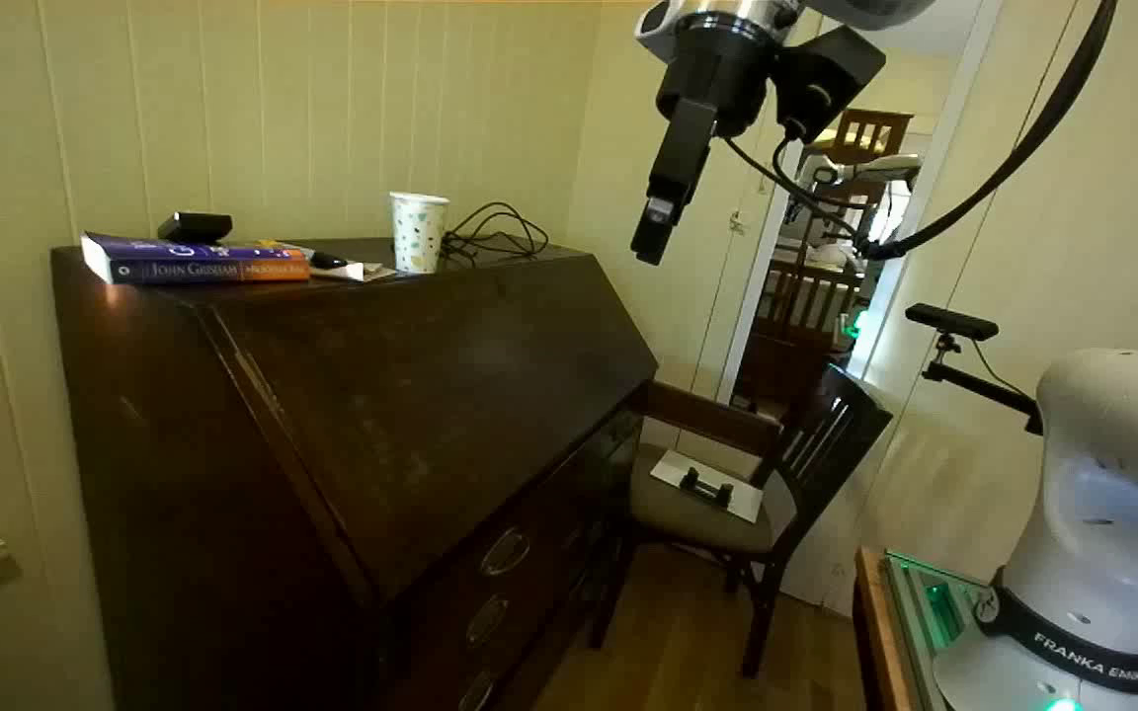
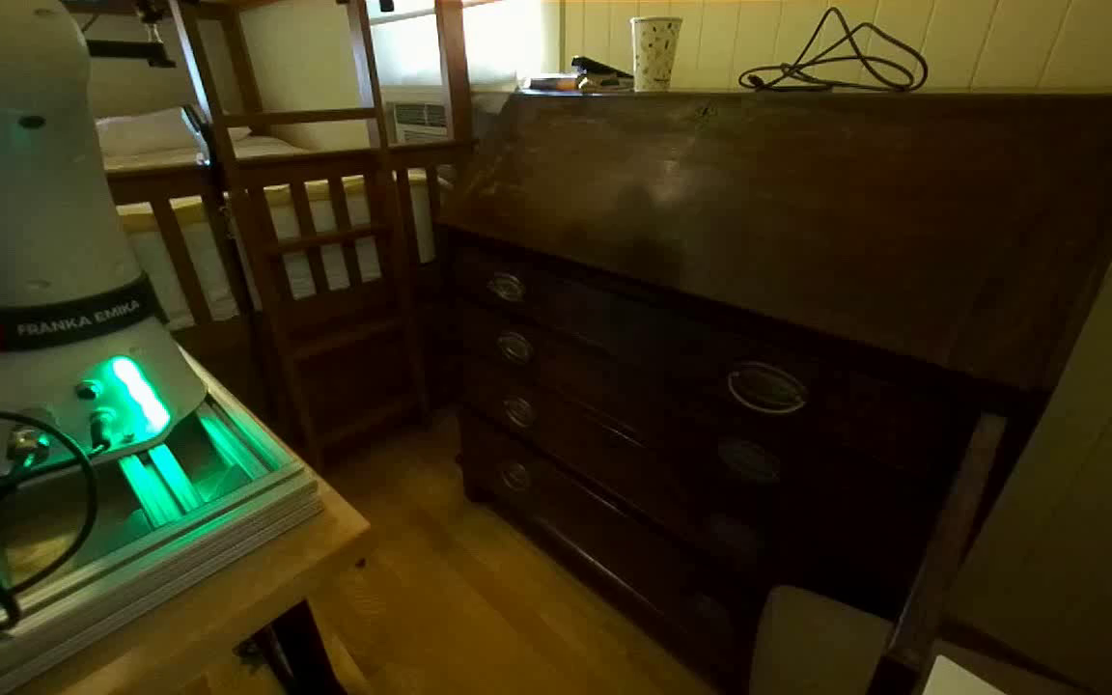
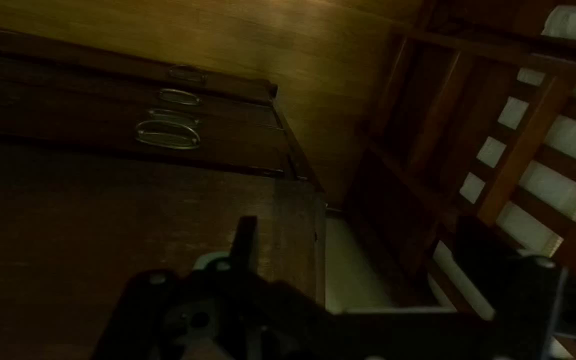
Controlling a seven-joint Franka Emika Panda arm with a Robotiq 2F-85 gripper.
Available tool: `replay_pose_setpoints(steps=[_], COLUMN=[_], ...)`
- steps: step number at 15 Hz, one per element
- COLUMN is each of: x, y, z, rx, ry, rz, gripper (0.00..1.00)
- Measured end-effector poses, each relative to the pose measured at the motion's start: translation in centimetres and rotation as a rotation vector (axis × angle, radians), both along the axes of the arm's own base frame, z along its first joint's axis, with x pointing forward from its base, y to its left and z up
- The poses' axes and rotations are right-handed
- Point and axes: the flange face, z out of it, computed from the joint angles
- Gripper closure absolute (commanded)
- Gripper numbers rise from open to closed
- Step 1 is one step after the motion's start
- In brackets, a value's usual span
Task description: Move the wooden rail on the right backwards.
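Note:
The wooden rail (image 1: 712, 415) is a straight dark brown bar. It sticks out from the right end of the slant-front desk (image 1: 431, 395), over the chair seat. In an exterior view the rail (image 2: 952, 531) shows below the desk lid's right corner. My gripper (image 1: 650, 242) hangs high in the air, well above the rail and apart from it, pointing down. In the wrist view the gripper's (image 3: 360, 232) dark fingers are wide apart with nothing between them. That view looks down on the desk's other end (image 3: 93, 225); the rail is out of view there.
A slatted chair (image 1: 831, 415) stands by the rail, with a white sheet (image 1: 668, 466) and black object on its seat. A book (image 1: 203, 265), paper cup (image 1: 419, 232) and cable (image 1: 500, 232) lie on the desk top. A bunk-bed ladder (image 2: 324, 236) stands beyond the desk's other end.

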Motion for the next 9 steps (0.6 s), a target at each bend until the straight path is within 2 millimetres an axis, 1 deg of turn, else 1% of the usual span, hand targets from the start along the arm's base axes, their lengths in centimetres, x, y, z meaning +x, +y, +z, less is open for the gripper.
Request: replay_pose_setpoints(steps=[7,8,9], x=[0.0,0.2,0.3], y=[-0.1,-0.6,-1.6], z=[0.0,-0.1,-0.2], rx=[-0.003,-0.005,-0.004], ry=[-0.001,0.000,0.005], rz=[-0.002,-0.012,-0.028], gripper=[0.00,0.00,0.00])
